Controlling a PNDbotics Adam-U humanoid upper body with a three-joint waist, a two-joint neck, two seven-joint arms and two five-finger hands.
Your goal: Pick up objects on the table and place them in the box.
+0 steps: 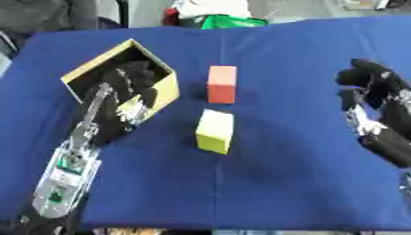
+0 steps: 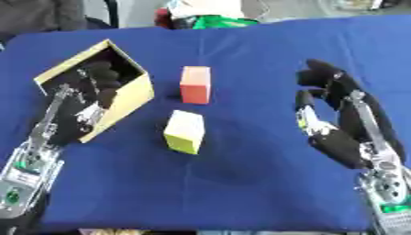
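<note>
Left hand (image 1: 128, 87) reaches into box (image 1: 164, 89) beside 2 blocks (image 1: 221, 84).

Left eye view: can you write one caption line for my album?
Left hand reaches into the box; red block and yellow block wait on blue cloth.

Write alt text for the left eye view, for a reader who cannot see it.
The left robot hand reaches into an open box on a blue cloth. An orange block and a yellow block lie beside it, untouched. The right robot hand hovers open at the right edge.
</note>
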